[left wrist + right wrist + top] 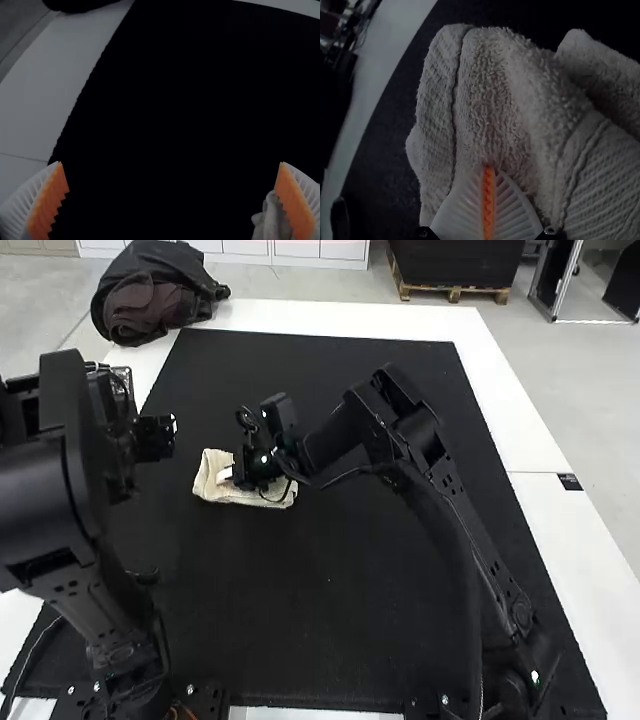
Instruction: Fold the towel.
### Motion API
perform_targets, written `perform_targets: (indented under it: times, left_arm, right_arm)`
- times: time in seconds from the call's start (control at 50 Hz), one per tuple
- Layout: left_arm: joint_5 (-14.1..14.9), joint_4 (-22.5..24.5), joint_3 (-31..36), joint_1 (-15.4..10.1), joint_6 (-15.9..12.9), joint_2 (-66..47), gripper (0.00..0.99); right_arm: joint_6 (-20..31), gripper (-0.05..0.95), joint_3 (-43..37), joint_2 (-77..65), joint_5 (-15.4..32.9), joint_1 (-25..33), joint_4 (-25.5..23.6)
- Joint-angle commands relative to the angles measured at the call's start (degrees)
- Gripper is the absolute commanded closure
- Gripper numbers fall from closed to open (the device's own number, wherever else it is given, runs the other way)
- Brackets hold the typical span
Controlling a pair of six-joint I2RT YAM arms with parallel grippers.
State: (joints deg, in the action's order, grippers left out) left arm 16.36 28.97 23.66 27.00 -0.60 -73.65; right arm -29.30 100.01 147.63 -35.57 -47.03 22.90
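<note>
Cream terry towel [217,485], loosely folded on the black mat [320,610] covering the bench [565,520].
The layers could slip or crumple if the right gripper [489,168] catches only the top one. Its white ribbed, orange-padded fingers are pressed together against the towel; whether cloth is pinched between them, I cannot tell. The left gripper [171,162] has matching fingers, spread wide and empty.

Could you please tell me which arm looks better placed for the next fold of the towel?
Probably the right: its gripper is already at the towel, fingers closed together, while the left gripper is open and off to the side.
</note>
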Motion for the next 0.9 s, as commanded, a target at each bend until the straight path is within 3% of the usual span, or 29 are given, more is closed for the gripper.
perform_targets:
  times: [0.0,0.48,0.88]
  left_arm:
    - [0.87,-0.58,-0.02,0.33,0.51,1.66,0.028]
    - [1.22,-2.34,-1.16,0.07,0.78,5.71,0.028]
    - [1.13,-2.69,-1.6,0.42,0.78,6.5,0.028]
  right_arm:
    - [1.26,0.93,2.83,-0.06,0.15,1.41,-1.36]
    - [-1.46,0.93,7.84,2.84,-1.78,2.82,-2.86]
    - [2.58,0.93,10.3,7.32,-1.43,3.17,-6.55]
